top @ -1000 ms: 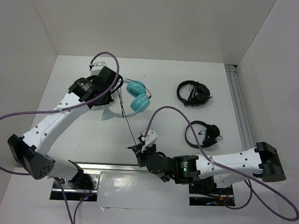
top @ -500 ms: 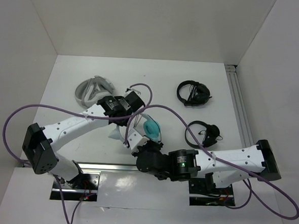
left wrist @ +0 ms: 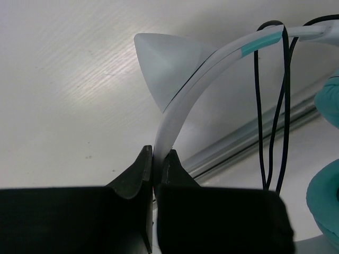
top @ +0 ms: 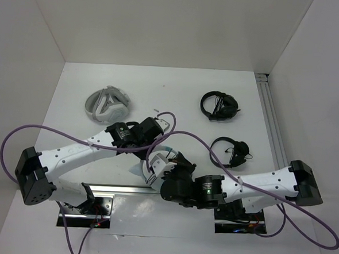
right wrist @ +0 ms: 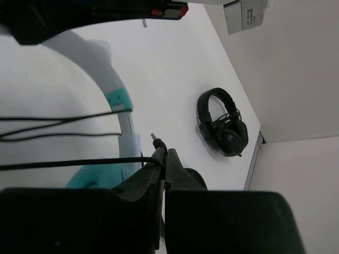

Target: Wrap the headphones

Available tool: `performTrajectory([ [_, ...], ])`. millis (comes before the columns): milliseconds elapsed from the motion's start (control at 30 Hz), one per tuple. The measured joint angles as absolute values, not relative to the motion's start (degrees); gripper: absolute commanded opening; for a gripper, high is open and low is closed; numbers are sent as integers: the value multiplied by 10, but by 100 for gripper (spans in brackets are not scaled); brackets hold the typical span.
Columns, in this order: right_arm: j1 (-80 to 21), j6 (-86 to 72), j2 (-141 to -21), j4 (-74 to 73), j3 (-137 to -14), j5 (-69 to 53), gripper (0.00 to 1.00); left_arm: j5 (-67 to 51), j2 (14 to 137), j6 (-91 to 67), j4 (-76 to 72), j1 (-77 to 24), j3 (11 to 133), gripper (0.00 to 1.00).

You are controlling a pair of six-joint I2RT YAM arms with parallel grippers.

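Observation:
The headphones hang just above the table's near middle, held between both arms. In the left wrist view my left gripper (left wrist: 158, 155) is shut on the pale headband (left wrist: 183, 103), just below its ear-like point (left wrist: 164, 63). The thin black cable (left wrist: 273, 111) hangs in loops over the band beside a teal ear cup (left wrist: 327, 209). My right gripper (right wrist: 164, 153) is shut on the cable (right wrist: 63, 164) just behind its plug (right wrist: 157, 142). From above, only a strip of the headband (top: 148, 163) shows between the two wrists.
Grey-white folded headphones (top: 107, 105) lie at the back left. One pair of black headphones (top: 220, 105) sits at the back right, another (top: 232, 151) nearer the right arm. A metal rail (top: 271, 122) runs along the right edge, another (top: 125, 189) along the near edge.
My left arm has carried the teal headphones from the back left to the near middle, uncovering the grey-white pair. The right gripper has stayed close by, still holding the cable.

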State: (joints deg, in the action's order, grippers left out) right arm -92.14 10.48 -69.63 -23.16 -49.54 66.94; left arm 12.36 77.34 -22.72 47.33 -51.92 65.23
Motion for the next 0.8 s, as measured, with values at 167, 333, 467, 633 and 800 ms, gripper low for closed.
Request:
performTrajectory([
  [167, -897, 121, -673, -195, -483, 633, 4, 82, 747, -228, 446, -546, 635, 0],
  [333, -881, 116, -669, -190, -483, 594, 10, 76, 731, -229, 440, -562, 632, 0],
  [467, -868, 103, -669, -195, -484, 572, 10, 87, 710, -228, 454, -564, 635, 0],
  [633, -853, 92, -669, -193, -485, 565, 17, 109, 695, -228, 472, -564, 653, 0],
  [800, -830, 84, -666, -196, -488, 572, 29, 116, 686, -224, 513, -571, 654, 0],
])
